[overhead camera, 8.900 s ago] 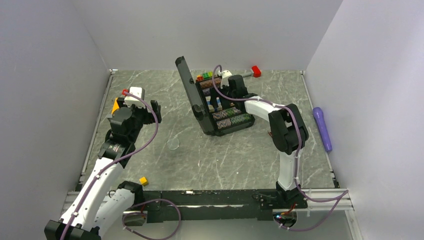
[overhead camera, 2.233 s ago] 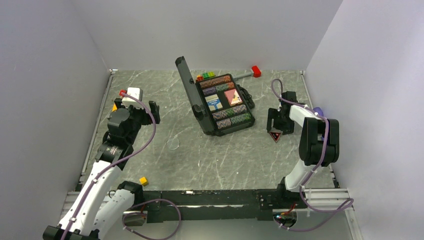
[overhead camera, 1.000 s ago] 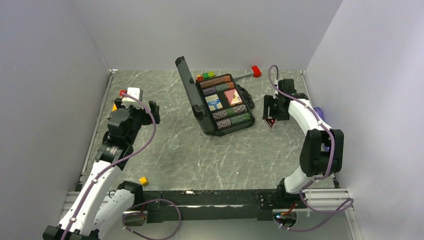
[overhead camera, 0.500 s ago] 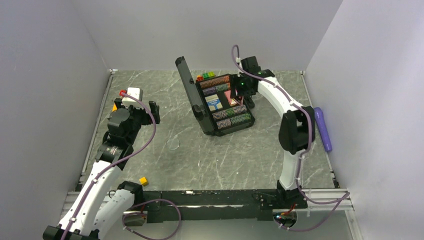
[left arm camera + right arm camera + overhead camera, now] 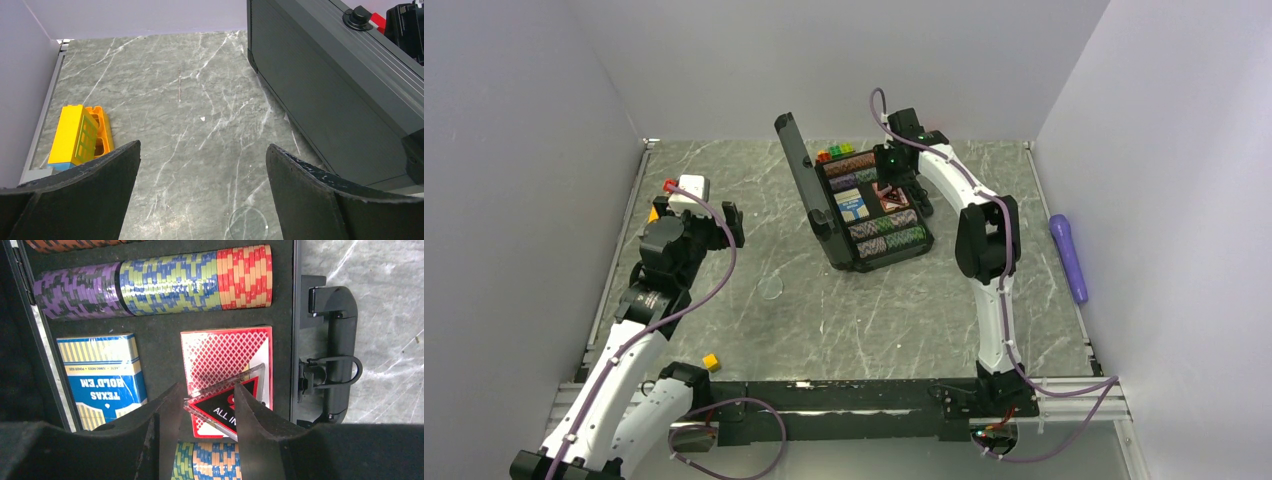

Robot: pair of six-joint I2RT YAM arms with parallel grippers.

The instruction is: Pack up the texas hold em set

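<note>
The black briefcase (image 5: 852, 262) lies open on the table, lid (image 5: 804, 185) standing up on its left. Inside are rows of striped chips (image 5: 165, 282), a blue-white deck (image 5: 102, 370) and a red-backed deck (image 5: 225, 355); the handle (image 5: 330, 350) is on the right. My right gripper (image 5: 210, 405) hangs just over the red deck, shut on a clear triangular marker (image 5: 225, 402) with a black and red "ALL IN" face. My left gripper (image 5: 202, 190) stands wide open over bare table, left of the lid's outer side (image 5: 330, 100), holding nothing.
A yellow and orange block (image 5: 80, 132) lies by the left wall. A clear disc (image 5: 770, 288) rests on the table near my left gripper. A small yellow cube (image 5: 711, 362) sits at the front left, a purple cylinder (image 5: 1069, 255) by the right wall, coloured bricks (image 5: 834, 152) behind the case.
My right arm swung left from the table right of the case, carrying the triangular marker, and now holds it over the red deck. The left arm has not moved.
</note>
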